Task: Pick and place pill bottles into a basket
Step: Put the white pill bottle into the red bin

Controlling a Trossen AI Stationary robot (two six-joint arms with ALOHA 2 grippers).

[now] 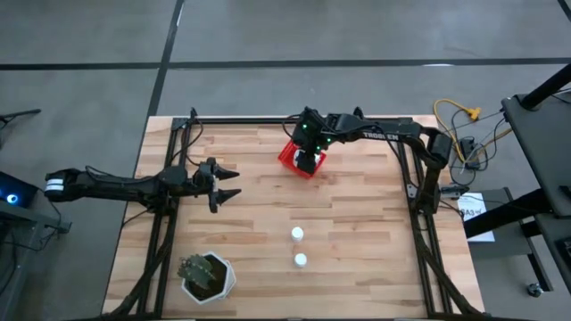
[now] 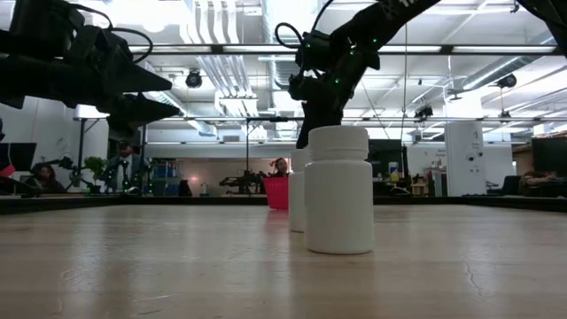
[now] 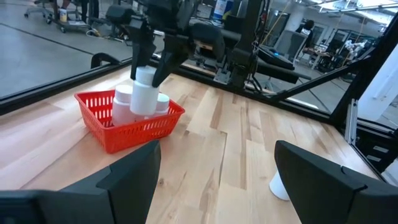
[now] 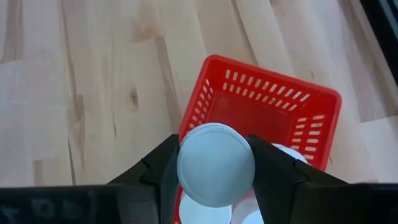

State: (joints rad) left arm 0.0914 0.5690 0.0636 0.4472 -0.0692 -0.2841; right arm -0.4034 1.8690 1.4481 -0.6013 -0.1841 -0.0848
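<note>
Bottles (image 3: 127, 99) partly fill basket (image 3: 134, 132); right gripper (image 4: 214, 163) grips another.

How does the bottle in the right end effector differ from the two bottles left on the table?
The held pill bottle is clamped in the right end effector above the red basket; the two loose pill bottles stand on bare table, gripped by nothing. The held one hangs over other bottles in the basket; the loose pair stand apart from it, nearer the plant pot. All share the same white body and cap, and all are upright.
</note>
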